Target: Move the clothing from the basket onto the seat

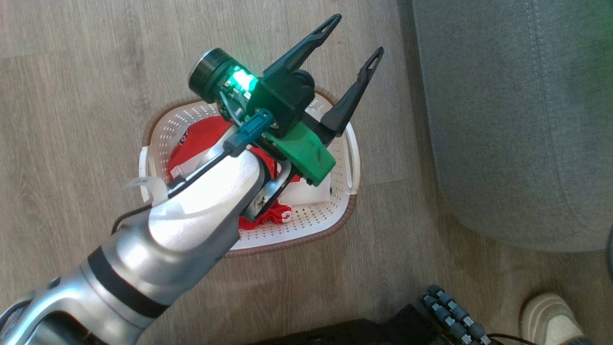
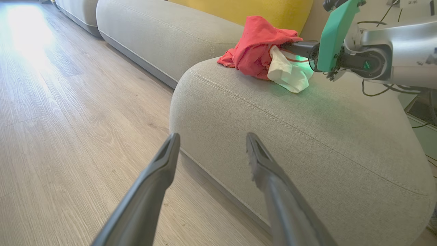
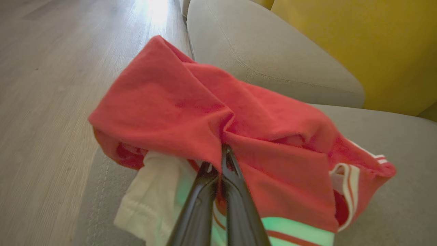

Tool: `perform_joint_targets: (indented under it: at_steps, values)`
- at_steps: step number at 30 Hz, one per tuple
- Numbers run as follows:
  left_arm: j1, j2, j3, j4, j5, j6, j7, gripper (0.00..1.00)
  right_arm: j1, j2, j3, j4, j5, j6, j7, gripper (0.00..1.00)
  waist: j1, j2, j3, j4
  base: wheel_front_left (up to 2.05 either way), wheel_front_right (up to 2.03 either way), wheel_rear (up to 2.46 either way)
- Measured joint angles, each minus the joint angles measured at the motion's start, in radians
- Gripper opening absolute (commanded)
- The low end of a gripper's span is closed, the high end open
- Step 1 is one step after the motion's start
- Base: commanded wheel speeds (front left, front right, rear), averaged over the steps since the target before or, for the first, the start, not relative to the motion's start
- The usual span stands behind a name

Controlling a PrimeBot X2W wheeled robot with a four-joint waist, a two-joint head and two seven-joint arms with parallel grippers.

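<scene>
1. Basket [image 1: 306, 237] sits on the floor [image 1: 72, 120] just left of the seat [image 1: 517, 120], with red clothing [image 1: 206, 132] bunched inside, partly hidden under the left forearm [image 1: 206, 191]
2. Left gripper [image 1: 359, 33] hangs above the basket, fingers spread wide, nothing between them
3. Right gripper [image 3: 216, 159] is over at the seat, pinched tight on a bunched red garment [image 3: 177, 112] with white lining. The bundle looks to be touching the cushion top
4. Key bit imo: the basket pile lies below and to the near left of the left fingertips, which point far-right past the rim toward the seat. The left arm is clearly the closer one, but I reckon it has to tip down and pull back before it can grab
</scene>
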Motion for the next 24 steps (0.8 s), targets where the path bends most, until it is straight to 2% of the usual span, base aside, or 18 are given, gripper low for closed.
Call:
perform_joint_targets:
  at_steps: [2, 3, 4, 5, 10, 15, 20, 24]
  values:
    - [0.000, 0.005, 0.000, 0.000, 0.000, 0.005, 0.000, 1.00, 0.016, 0.022, -0.004, -0.001, -0.004, 0.000, 0.000, 0.00, -0.0001, 0.0000, 0.000, -0.002, 0.00, 0.00, 0.00]
    - [0.000, 0.006, 0.000, 0.000, 0.000, 0.008, 0.000, 1.00, 0.022, 0.030, -0.007, -0.001, -0.004, 0.000, 0.000, 0.20, -0.0002, 0.0000, -0.001, -0.003, 0.00, 0.00, 0.00]
    - [0.000, 0.007, 0.000, 0.000, 0.000, 0.008, 0.000, 1.00, 0.027, 0.033, -0.009, -0.001, -0.004, 0.000, 0.000, 0.56, -0.0002, 0.0000, -0.003, -0.005, 0.00, 0.00, 0.00]
    - [0.000, 0.009, 0.000, 0.000, 0.000, 0.008, 0.000, 1.00, 0.031, 0.036, -0.010, -0.002, -0.004, 0.000, 0.000, 1.00, -0.0001, 0.0000, -0.004, -0.006, 0.00, 0.00, 0.00]
    - [0.002, 0.014, 0.004, 0.003, -0.003, 0.011, -0.007, 1.00, 0.057, 0.040, 0.011, -0.028, 0.003, 0.000, 0.000, 1.00, -0.0002, 0.0000, -0.022, -0.013, 0.00, 0.00, 0.00]
    - [0.017, 0.017, 0.018, 0.008, -0.029, 0.026, -0.031, 1.00, 0.121, 0.038, 0.067, -0.113, 0.065, 0.000, 0.000, 1.00, -0.0002, 0.0000, -0.057, -0.013, 0.00, 0.00, 0.00]
    - [0.063, 0.021, 0.054, 0.017, -0.057, 0.043, -0.066, 1.00, 0.238, -0.005, 0.148, -0.219, 0.136, 0.000, 0.000, 1.00, -0.0002, 0.0001, -0.114, 0.001, 0.00, 0.00, 0.00]
    - [0.099, 0.026, 0.089, 0.035, -0.078, 0.053, -0.082, 1.00, 0.293, -0.016, 0.197, -0.285, 0.174, 0.000, 0.000, 1.00, -0.0002, 0.0001, -0.162, 0.016, 0.00, 0.00, 0.00]
